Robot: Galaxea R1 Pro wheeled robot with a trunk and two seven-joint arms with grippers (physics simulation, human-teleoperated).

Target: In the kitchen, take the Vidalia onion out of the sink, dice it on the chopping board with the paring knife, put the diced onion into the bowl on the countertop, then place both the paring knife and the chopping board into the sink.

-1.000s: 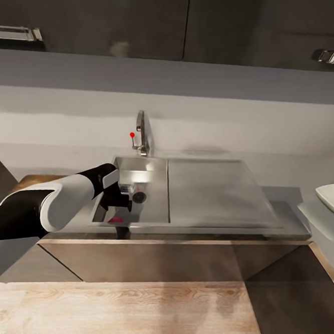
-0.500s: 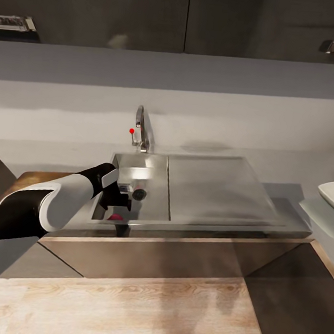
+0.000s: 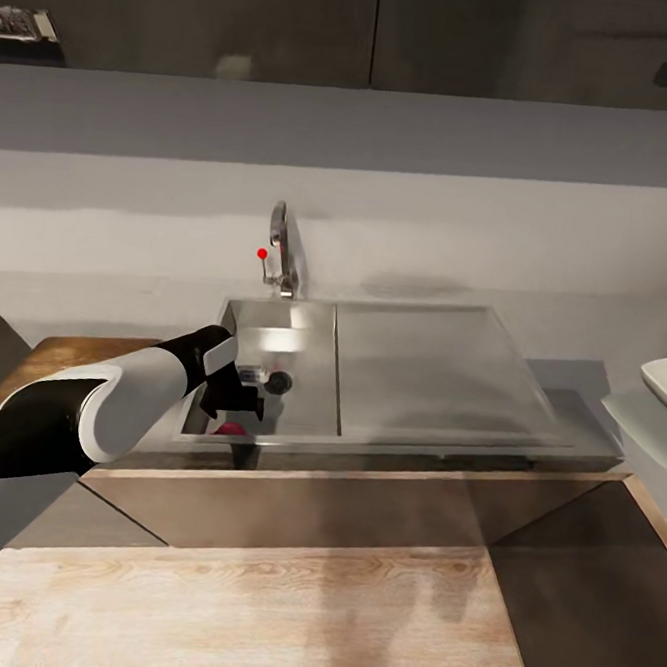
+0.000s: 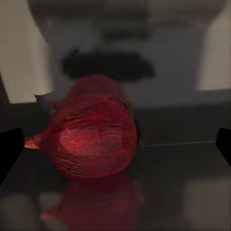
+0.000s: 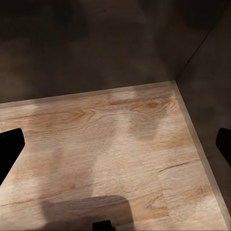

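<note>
Kitchen setting, head view. A pale grey wall runs behind the worktop, with a darker grey band across it just under the dark upper cabinets, which carry metal handles at the far left and far right. Soft shadow patches mark the wall. Below the metal front edge, dark glossy base cabinets reflect the surroundings. Light wood-grain flooring lies at the foot of the cabinets, meeting dark cabinet fronts to the right. In the right wrist view the same wood floor ends at a pale border strip beside dark panels
</note>
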